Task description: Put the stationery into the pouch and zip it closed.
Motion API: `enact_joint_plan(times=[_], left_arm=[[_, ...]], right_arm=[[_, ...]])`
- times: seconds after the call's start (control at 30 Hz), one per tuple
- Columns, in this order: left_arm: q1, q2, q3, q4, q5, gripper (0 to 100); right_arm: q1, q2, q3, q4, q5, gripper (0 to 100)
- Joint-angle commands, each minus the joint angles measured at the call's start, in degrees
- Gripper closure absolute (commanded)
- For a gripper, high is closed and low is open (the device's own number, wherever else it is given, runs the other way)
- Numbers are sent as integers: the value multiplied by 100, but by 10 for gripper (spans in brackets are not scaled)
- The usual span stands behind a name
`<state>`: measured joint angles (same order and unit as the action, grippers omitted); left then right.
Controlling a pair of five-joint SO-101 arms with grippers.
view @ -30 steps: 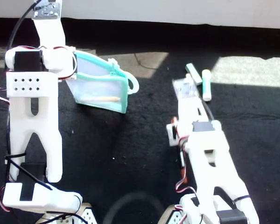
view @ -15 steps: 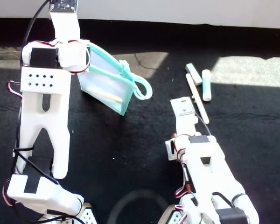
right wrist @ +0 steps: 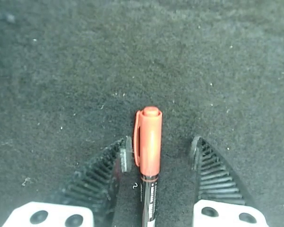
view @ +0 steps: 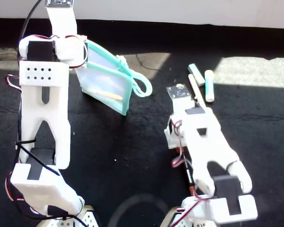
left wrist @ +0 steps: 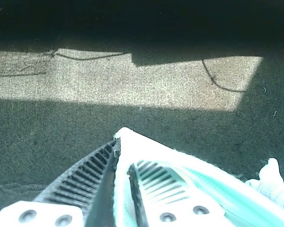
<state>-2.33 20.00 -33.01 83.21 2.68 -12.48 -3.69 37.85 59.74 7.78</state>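
mostly black felt mat, sun-striped — left gripper clamps pouch, right gripper spread around red pen.

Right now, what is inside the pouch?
Through the clear side of the pouch, one pale stick lies near its lower edge. The corner under the left arm is hidden.

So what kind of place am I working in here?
Probably a small indoor robot workbench: a black felt-like mat serves as the work surface, the left arm and right arm stand side by side, and a teal pouch and loose stationery are set out.
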Motion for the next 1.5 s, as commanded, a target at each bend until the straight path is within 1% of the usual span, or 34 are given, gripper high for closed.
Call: enact_joint_plan(times=[0.0, 0.1, 0.13, 0.17, 0.27, 0.33, 0.43, 0.5, 0.57, 0.67, 0.77, 0.9, 1.03, 1.3, 1.37, 1.47], left_arm=[[-22, 242, -22, -26, -53, 991], [-22, 242, -22, -26, -53, 991], [-22, 242, -22, -26, -53, 991], [-22, 242, -22, -26, -53, 991], [-22, 242, -22, -26, -53, 991], [-22, 242, -22, -26, -53, 991], [-22, 242, -22, -26, -53, 991], [-22, 242, -22, -26, -53, 991], [-22, 242, -22, -26, -53, 991], [-13, 242, -22, -26, -53, 991], [-4, 242, -22, -26, -53, 991], [4, 242, -22, -26, -53, 991], [13, 242, -22, -26, -53, 991], [13, 242, -22, 9, -53, 991], [13, 233, -40, 35, -53, 991], [13, 215, -145, 202, -53, 991]], right_arm=[[-75, 453, -620, 277, -9, 793], [-110, 769, -813, 409, -9, 797], [-127, 840, -840, 418, -9, 816], [-145, 884, -857, 418, -9, 848], [-180, 945, -857, 391, -9, 996], [-163, 927, -857, 409, -9, 981], [-75, 831, -866, 418, 0, 992], [-22, 462, -866, 435, 0, 992], [13, -154, -866, 602, 202, 992], [48, -1455, -866, 769, 607, 992], [75, -2897, -875, 725, 756, 992], [22, -4338, -1253, 66, 765, 992], [-409, -4848, -1710, -1042, 765, 992], [-1938, -4637, -2062, -2941, 765, 992], [-2193, -4426, -2202, -3213, 765, 992], [-2378, -3978, -2527, -3451, 756, 992]])
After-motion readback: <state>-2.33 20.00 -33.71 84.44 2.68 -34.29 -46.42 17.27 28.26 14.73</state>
